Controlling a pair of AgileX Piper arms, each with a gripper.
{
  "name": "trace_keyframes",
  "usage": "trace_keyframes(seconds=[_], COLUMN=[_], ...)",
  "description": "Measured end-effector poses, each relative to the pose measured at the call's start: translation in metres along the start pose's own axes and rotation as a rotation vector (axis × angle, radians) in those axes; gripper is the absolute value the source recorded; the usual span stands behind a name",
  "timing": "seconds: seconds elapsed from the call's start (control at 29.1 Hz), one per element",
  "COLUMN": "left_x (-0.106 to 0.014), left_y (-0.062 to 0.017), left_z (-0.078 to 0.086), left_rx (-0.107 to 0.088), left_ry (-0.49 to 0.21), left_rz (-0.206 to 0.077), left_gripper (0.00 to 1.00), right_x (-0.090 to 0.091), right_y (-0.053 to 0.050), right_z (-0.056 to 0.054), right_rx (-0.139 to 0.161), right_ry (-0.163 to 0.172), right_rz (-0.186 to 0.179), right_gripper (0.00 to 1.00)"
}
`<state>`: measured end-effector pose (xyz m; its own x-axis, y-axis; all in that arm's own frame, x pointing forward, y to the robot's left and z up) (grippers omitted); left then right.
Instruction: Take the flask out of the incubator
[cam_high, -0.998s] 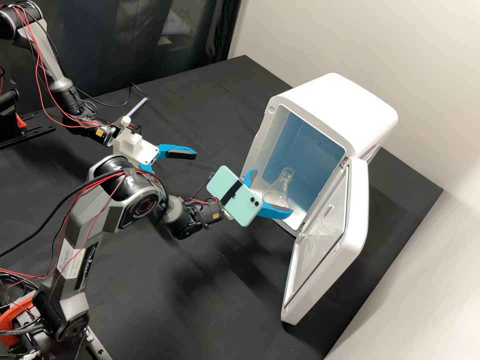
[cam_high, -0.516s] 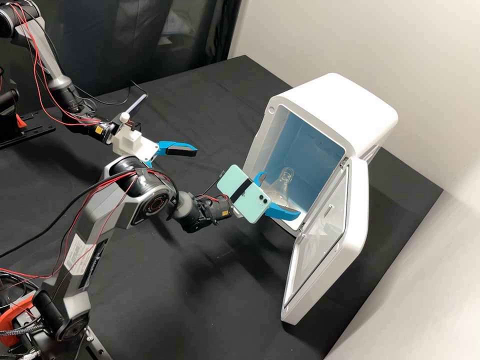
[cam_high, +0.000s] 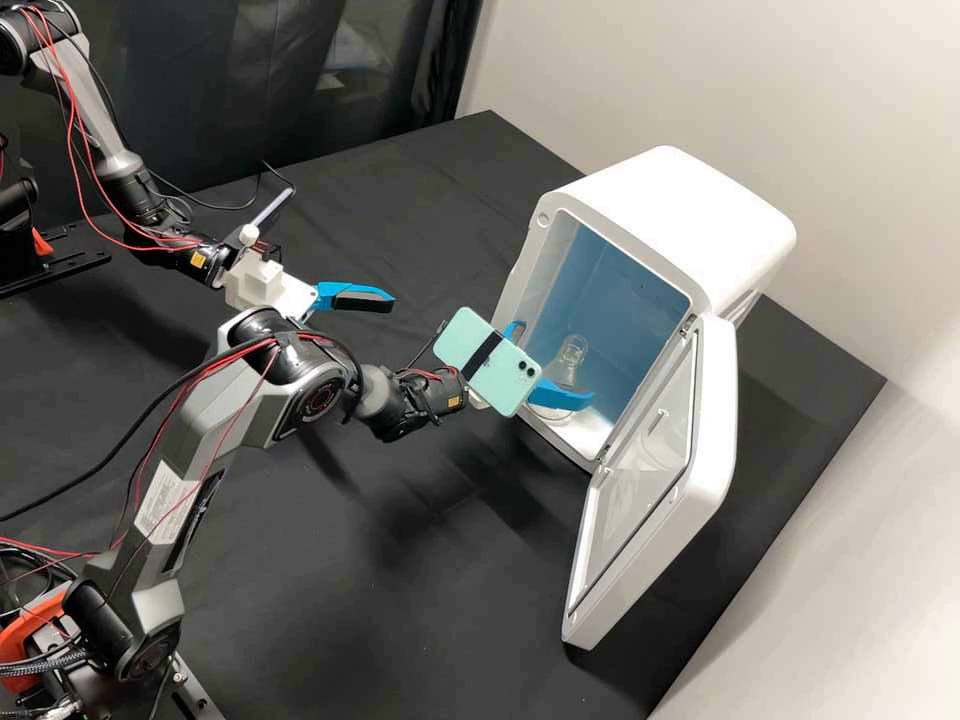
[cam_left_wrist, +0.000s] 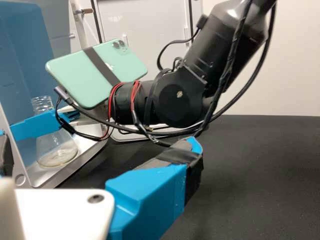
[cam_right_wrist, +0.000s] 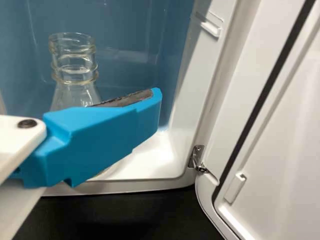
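Note:
A clear glass flask (cam_high: 568, 358) stands upright on the floor of the white incubator (cam_high: 690, 215), whose inside is blue. The door (cam_high: 655, 470) hangs open to the right. My right gripper (cam_high: 555, 365) is inside the opening and open, one blue finger on each side of the flask without closing on it. In the right wrist view one finger (cam_right_wrist: 100, 132) crosses in front of the flask (cam_right_wrist: 72, 65), hiding its lower body. My left gripper (cam_high: 355, 300) hangs open and holds nothing over the bench, well left of the incubator. In its wrist view I see the flask (cam_left_wrist: 52, 145).
A mint-green phone (cam_high: 490, 372) is strapped to the right arm's wrist, just outside the incubator's mouth. The open door's hinge (cam_right_wrist: 197, 160) and inner frame lie close to the right gripper. Black bench spreads in front and to the left.
My right arm has pushed forward, carrying its open fingers deeper into the incubator around the flask. The left gripper has barely shifted.

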<state>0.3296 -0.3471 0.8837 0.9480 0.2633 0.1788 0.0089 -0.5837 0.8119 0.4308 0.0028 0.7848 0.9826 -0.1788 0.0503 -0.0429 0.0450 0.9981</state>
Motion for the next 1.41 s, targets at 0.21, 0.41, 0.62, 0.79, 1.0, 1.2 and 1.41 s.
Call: trace_keyframes(seconds=[0.21,0.41,0.62,0.79,1.0,1.2,1.41], left_x=[0.0,0.0,0.0,0.0,0.0,0.0,0.0], left_y=[0.0,0.0005,0.0005,0.0005,0.0005,0.0005,0.0005], left_z=[0.0,-0.003,-0.003,-0.003,-0.003,-0.003,-0.003], left_rx=[0.0,-0.001,-0.001,-0.001,-0.001,-0.001,0.001], left_ry=[0.0,0.009,0.009,0.009,0.009,0.009,0.009], left_rz=[0.0,0.001,0.001,0.001,0.001,0.001,0.001], left_gripper=[1.0,1.0,1.0,1.0,1.0,1.0,1.0], right_x=[0.008,0.016,0.03,0.043,0.051,0.054,0.056], right_y=[-0.004,-0.006,-0.014,-0.02,-0.022,-0.021,-0.016], right_z=[0.0,0.0,0.004,0.009,0.012,0.02,0.024], right_rx=[0.003,0.008,0.01,0.013,0.011,0.014,0.021], right_ry=[-0.007,-0.009,-0.022,-0.039,-0.051,-0.072,-0.081], right_rz=[-0.016,-0.018,-0.041,-0.064,-0.077,-0.074,-0.062], right_gripper=[1.0,1.0,1.0,1.0,1.0,1.0,0.0])
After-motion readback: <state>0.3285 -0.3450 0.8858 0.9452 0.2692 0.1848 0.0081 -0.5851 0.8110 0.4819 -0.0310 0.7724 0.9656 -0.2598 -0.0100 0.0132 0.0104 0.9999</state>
